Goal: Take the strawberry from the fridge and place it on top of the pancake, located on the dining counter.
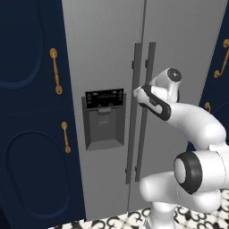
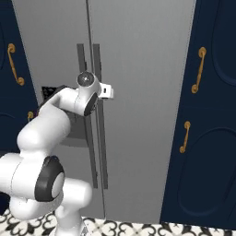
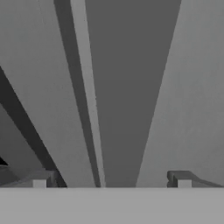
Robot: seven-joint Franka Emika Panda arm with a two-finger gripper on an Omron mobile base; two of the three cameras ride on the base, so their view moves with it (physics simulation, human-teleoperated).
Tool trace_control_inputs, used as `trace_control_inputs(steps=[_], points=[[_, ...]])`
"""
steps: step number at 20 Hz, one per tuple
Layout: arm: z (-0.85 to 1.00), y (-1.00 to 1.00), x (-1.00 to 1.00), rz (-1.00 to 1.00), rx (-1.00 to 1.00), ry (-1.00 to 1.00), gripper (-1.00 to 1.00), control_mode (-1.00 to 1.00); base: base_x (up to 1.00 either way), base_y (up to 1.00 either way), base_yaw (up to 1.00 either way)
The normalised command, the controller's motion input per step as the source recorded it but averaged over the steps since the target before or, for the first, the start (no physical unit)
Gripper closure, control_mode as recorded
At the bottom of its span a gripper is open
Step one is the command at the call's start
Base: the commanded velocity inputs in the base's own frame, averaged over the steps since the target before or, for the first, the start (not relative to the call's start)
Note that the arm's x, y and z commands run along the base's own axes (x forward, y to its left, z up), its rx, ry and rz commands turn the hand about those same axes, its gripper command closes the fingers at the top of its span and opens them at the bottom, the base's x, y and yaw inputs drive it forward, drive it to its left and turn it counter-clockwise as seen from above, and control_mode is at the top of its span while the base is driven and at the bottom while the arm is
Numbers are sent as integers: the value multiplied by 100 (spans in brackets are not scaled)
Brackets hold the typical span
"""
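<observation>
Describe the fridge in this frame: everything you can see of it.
The fridge is tall, matte grey and two-doored, both doors shut, set between navy cabinets with gold handles. Two long dark vertical handles flank the centre seam. The left door carries a recessed dispenser under a black panel. The open gripper is up close at the handles, its fingers either side of one; contact can't be judged.

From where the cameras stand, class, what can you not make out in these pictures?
- Strawberry and shelves: hidden behind the shut doors of the fridge, both base views.
- Pincer contact with the handle: hand view crops the fingertips; the arm covers it in the base views.
- Dispenser: mostly behind the arm, right base view.
</observation>
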Motion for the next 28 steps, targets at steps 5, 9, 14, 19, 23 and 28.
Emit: trace_control_inputs(steps=[5,9,14,19,23,28], points=[[-20,0,41,0,0,0,-100,-100,0,0,0],[-12,0,24,0,0,0,100,-100,0,0,0],[0,-7,-7,0,0,1,100,-100,0,0,0],[17,-36,-87,0,0,0,100,-100,0,0,0],[21,-57,-100,-1,0,0,100,-100,0,0,0],[16,-62,-100,-5,0,0,100,-100,0,0,0]])
